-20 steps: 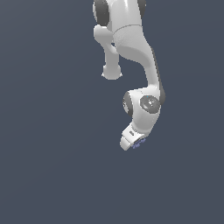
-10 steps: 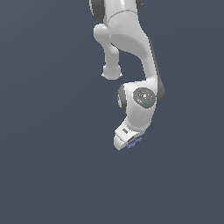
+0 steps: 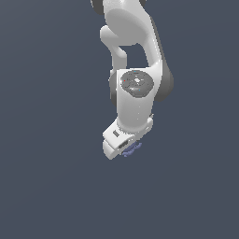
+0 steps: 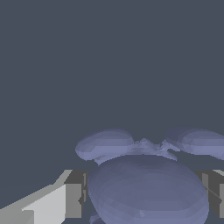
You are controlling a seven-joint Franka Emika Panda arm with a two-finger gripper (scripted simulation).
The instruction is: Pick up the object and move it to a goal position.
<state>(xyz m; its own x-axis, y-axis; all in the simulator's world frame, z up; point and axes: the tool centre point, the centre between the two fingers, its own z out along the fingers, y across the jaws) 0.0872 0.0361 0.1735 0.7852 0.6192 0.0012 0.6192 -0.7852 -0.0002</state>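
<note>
Quick count: one white robot arm with dark grey joints (image 3: 135, 70), ending in one white gripper (image 3: 125, 148). Two grey fingers (image 4: 75, 199) on it going by the wrist view, one either side. One small periwinkle-blue lumpy object (image 3: 132, 149) (image 4: 146, 188) sitting between them, with two rounded nubs sticking out of it. Nothing else countable, just flat dark grey-blue background.

In the exterior view the arm's upper links run off the top edge and the end effector (image 3: 127, 148) hides all but a sliver of the periwinkle object (image 3: 133, 149), while the wrist view crops the object (image 4: 146, 188) and both fingers (image 4: 75, 194) at its edges.
</note>
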